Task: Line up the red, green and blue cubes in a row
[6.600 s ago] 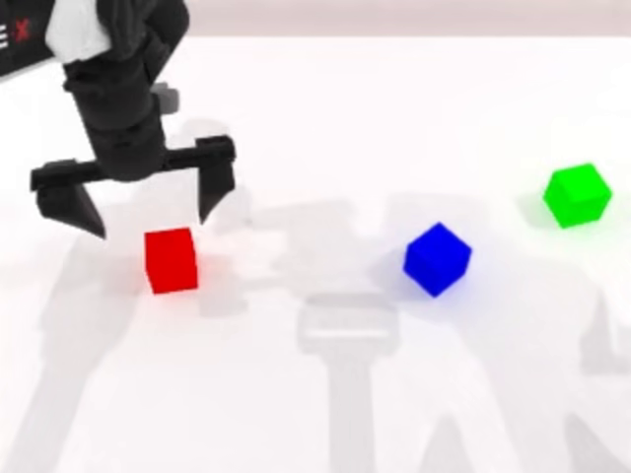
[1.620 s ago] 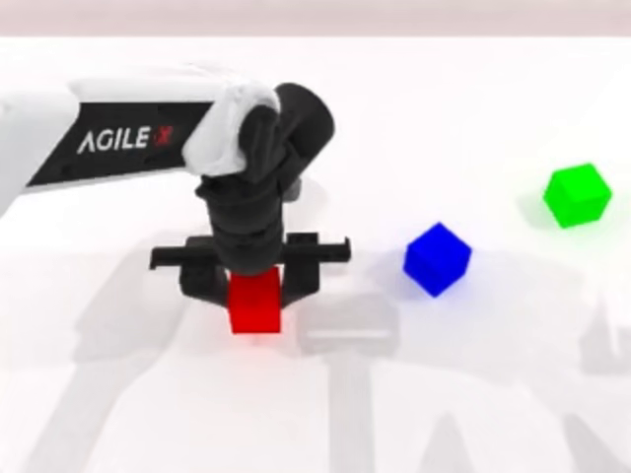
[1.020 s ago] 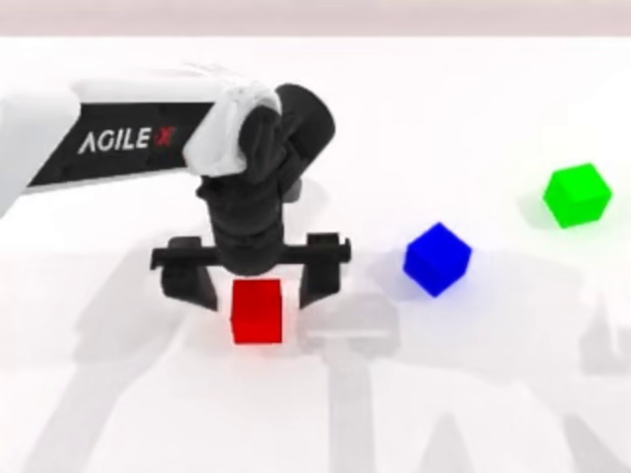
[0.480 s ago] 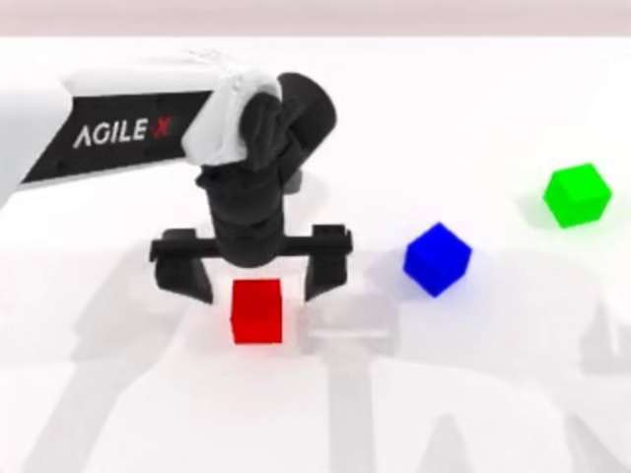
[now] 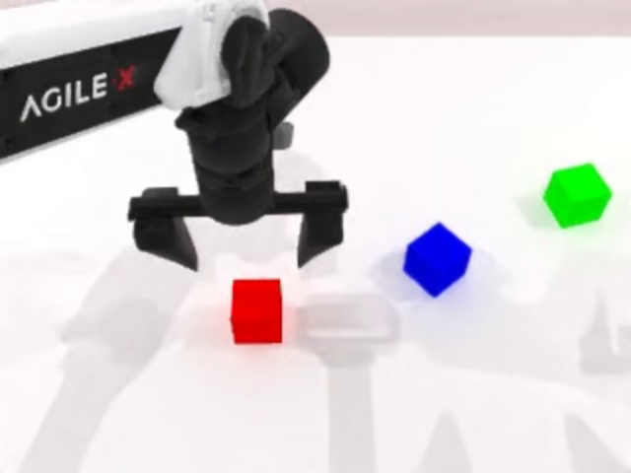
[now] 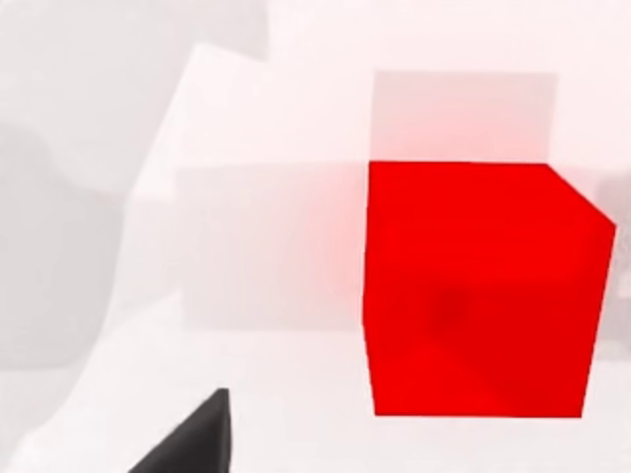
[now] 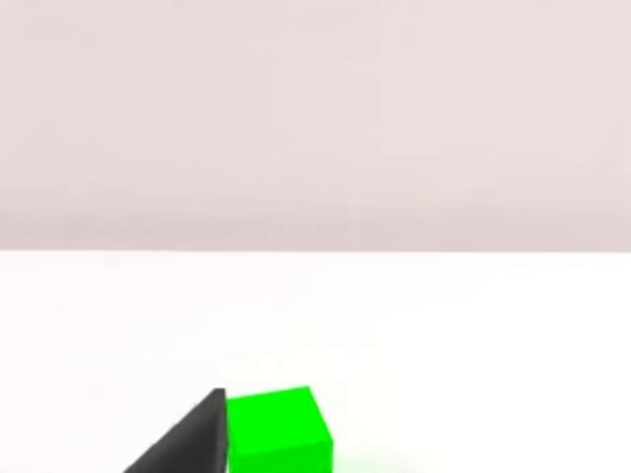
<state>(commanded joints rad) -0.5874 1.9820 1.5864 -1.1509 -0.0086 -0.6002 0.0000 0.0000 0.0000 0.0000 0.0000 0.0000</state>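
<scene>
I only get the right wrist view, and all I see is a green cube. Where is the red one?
Observer: The red cube sits left of the middle in the top view, with nothing gripping it.
Operator: Is an arm near it?
Observer: Yes, the left gripper is just above it, fingers open.
Operator: And the blue one?
Observer: The blue cube sits right of red, and your green cube is further right.

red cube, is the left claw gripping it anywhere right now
No, nothing is held. The left claw is open above the small solid red cube, which sits free on the white table.
</scene>
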